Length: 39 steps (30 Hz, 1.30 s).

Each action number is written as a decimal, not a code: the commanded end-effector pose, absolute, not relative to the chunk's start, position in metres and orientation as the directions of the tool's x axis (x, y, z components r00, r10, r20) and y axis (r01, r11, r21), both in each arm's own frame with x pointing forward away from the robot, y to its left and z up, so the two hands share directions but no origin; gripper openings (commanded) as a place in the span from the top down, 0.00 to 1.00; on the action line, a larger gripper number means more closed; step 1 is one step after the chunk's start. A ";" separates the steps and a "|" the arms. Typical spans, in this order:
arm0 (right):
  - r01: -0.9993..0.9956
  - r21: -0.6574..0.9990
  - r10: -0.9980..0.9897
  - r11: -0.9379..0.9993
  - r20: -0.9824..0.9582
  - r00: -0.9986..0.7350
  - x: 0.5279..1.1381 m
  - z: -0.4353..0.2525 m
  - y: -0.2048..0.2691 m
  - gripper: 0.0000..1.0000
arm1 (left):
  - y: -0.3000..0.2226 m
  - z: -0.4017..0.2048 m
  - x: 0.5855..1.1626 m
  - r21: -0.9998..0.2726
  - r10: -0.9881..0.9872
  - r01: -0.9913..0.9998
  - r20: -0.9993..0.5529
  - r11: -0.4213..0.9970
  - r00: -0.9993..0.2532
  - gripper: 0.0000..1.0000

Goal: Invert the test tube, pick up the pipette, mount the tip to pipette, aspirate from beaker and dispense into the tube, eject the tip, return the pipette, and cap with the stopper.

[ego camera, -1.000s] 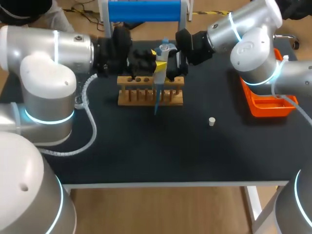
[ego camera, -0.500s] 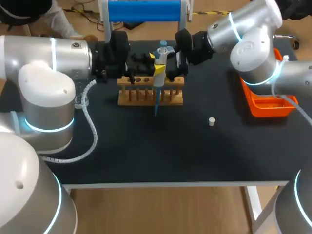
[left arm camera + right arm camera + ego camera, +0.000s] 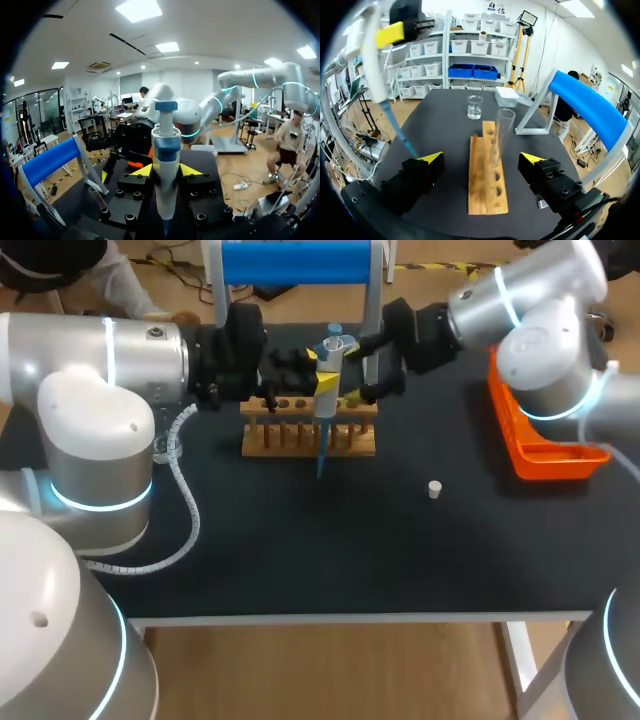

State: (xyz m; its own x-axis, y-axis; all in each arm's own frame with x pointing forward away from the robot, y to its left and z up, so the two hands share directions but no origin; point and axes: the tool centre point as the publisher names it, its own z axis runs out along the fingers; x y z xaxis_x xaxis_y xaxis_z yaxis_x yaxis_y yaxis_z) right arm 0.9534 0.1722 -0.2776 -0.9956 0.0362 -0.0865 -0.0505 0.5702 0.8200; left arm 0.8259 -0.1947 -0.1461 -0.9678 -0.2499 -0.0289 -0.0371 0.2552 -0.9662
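Wooden rack (image 3: 487,185) ahead of released right fingers (image 3: 431,158), left fingers (image 3: 144,171) grasping pipette (image 3: 165,170), stopper (image 3: 434,489) apart

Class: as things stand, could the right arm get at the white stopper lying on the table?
Probably yes: the right gripper is open and empty, and the stopper lies alone on the table.

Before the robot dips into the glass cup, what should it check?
1. Pipette gripped between the left jaws: ok.
2. Blue tip on the pipette: ok.
3. Right jaws open, apart from the pipette: ok.
4. Test tube standing in the wooden rack: ok.
5. Liquid in the beaker: cannot tell.
6. Stopper on the table, away from the rack: ok.
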 end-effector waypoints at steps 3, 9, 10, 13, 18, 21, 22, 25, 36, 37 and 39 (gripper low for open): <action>-0.066 0.850 0.027 0.523 -0.094 -0.995 0.918 -0.250 0.133 0.00 | -0.195 -0.146 0.826 -0.966 -0.252 -0.037 -0.029 0.254 -0.967 1.00; -0.082 0.897 0.002 0.434 -0.092 -0.996 0.894 -0.228 0.117 0.00 | -0.195 -0.146 0.826 -0.966 -0.252 -0.037 -0.029 0.254 -0.967 1.00; -0.086 0.903 -0.005 0.421 -0.093 -0.996 0.891 -0.224 0.115 0.00 | -0.195 -0.146 0.826 -0.966 -0.252 -0.037 -0.029 0.254 -0.967 1.00; -0.099 0.919 -0.018 0.382 -0.099 -0.995 0.881 -0.216 0.113 0.00 | -0.195 -0.146 0.826 -0.966 -0.252 -0.037 -0.029 0.254 -0.967 1.00; -0.121 0.934 -0.038 0.337 -0.115 -0.993 0.869 -0.206 0.113 0.00 | -0.195 -0.146 0.826 -0.966 -0.252 -0.037 -0.029 0.254 -0.967 1.00; -0.131 0.943 -0.053 0.305 -0.120 -0.991 0.864 -0.200 0.114 0.00 | -0.195 -0.146 0.826 -0.966 -0.252 -0.037 -0.029 0.254 -0.967 1.00; -0.135 0.946 -0.058 0.293 -0.123 -0.991 0.862 -0.199 0.114 0.00 | -0.195 -0.146 0.826 -0.966 -0.252 -0.037 -0.029 0.254 -0.967 1.00; -0.132 0.957 -0.079 0.259 -0.115 -0.990 0.857 -0.195 0.116 0.00 | -0.195 -0.146 0.826 -0.966 -0.252 -0.037 -0.029 0.254 -0.967 1.00; -0.107 0.980 -0.117 0.169 -0.088 -0.989 0.850 -0.189 0.131 0.00 | -0.195 -0.146 0.826 -0.966 -0.252 -0.037 -0.029 0.254 -0.967 1.00; -0.102 0.981 -0.121 0.163 -0.083 -0.989 0.849 -0.188 0.133 0.00 | -0.195 -0.146 0.826 -0.966 -0.252 -0.037 -0.029 0.254 -0.967 1.00; -0.091 0.984 -0.126 0.152 -0.072 -0.989 0.847 -0.188 0.136 0.00 | -0.195 -0.146 0.826 -0.966 -0.252 -0.037 -0.029 0.254 -0.967 1.00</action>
State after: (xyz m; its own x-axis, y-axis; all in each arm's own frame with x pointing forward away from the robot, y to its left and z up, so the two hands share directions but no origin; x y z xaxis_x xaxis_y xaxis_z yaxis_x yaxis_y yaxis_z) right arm 0.8432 0.1324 -0.1846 -0.9903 -0.1166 -0.0756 -0.0938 0.1594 0.9828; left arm 0.8258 -0.1948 -0.1463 -0.9677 -0.2503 -0.0291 -0.0367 0.2544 -0.9664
